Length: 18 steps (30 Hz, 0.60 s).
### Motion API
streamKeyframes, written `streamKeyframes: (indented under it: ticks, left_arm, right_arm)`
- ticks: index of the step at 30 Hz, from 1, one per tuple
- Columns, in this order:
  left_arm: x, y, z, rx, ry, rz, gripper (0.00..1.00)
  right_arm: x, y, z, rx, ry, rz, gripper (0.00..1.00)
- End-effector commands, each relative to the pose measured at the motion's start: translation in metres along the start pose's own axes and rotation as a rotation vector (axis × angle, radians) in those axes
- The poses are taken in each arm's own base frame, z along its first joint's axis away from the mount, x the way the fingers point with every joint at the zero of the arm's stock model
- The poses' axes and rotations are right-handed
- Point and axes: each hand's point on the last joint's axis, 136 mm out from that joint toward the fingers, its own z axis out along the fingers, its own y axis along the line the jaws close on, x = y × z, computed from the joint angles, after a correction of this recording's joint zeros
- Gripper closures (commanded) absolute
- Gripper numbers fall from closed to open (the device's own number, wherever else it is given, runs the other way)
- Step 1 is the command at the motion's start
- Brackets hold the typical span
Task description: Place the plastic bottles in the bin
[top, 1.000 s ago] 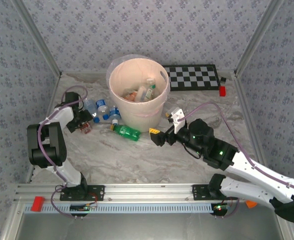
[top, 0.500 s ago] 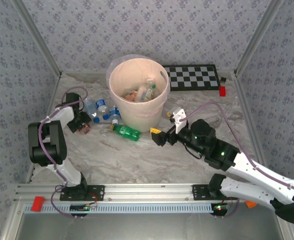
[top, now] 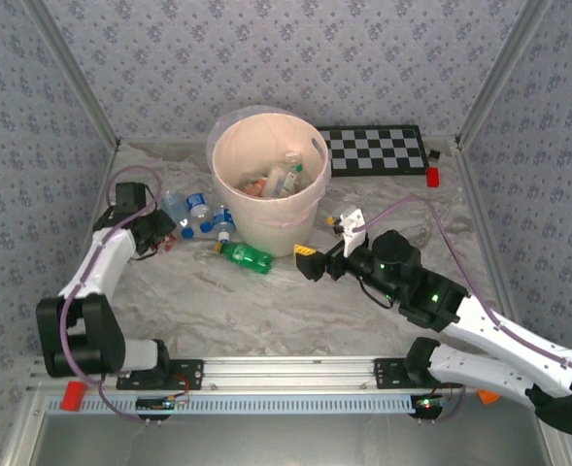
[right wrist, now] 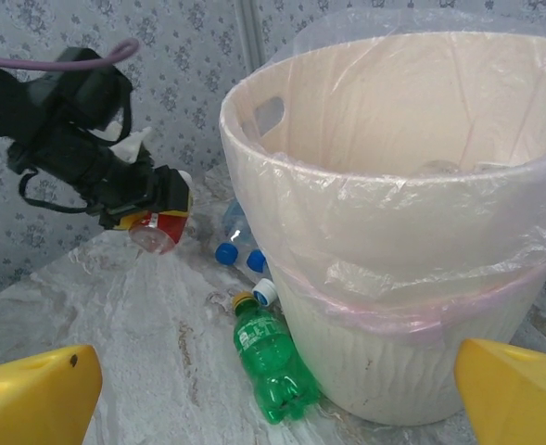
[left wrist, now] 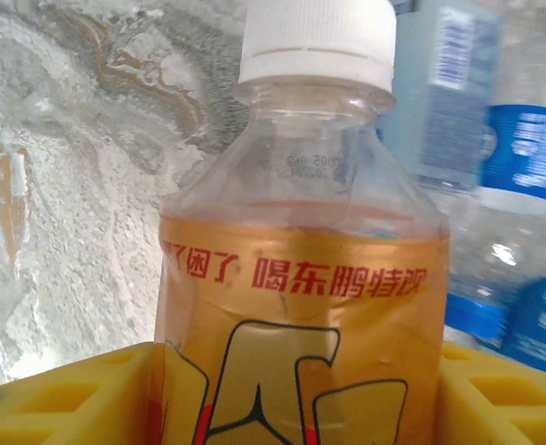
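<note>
My left gripper (top: 161,234) is shut on the orange-brown bottle (left wrist: 300,306), whose white cap points away in the left wrist view. The yellow fingers (left wrist: 59,399) press on both its sides. The right wrist view shows that bottle (right wrist: 158,224) held above the table, left of the bin (right wrist: 402,362). A green bottle (top: 247,256) lies against the front of the bin (top: 266,228), with clear blue-labelled bottles (top: 198,214) behind it on the left. Several bottles (top: 281,180) lie inside the bin. My right gripper (top: 324,241) is open, to the right of the green bottle (right wrist: 274,362).
A black-and-white checkerboard (top: 375,149) lies at the back right with a small red block (top: 432,176) beside it. Patterned walls close the table on three sides. Bare marble lies in front of the bin between the two arms.
My left gripper has shut on the orange-brown bottle and lifted it off the table, while the arm's elbow swung toward the near left. The right arm has barely moved.
</note>
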Motion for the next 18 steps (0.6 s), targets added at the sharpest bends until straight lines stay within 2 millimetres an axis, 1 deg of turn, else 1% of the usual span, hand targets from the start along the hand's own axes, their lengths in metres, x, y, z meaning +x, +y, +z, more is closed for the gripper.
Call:
streamKeyframes:
  ticks: [1,4,7,15,18]
  left_arm:
    - [0.006,-0.015,-0.028,0.069,-0.014,0.005,0.36]
    - [0.005,-0.029,-0.055,0.132,-0.059,0.015,0.35]
    - [0.004,-0.050,-0.086,0.223,-0.108,0.034,0.35]
    - [-0.002,-0.127,-0.170,0.440,-0.236,0.173,0.36]
    - [-0.008,-0.156,-0.203,0.493,-0.302,0.252,0.37]
  right_arm:
    - [-0.027,-0.003,-0.009,0.019,-0.062,0.040,0.00]
    - [-0.036,0.000,-0.008,0.009,-0.072,0.050,0.00]
    - [-0.045,0.004,-0.007,-0.002,-0.080,0.056,0.00]
    - [-0.068,0.010,-0.004,-0.018,-0.099,0.060,0.00]
    - [-0.070,0.012,-0.003,-0.020,-0.097,0.065,0.00]
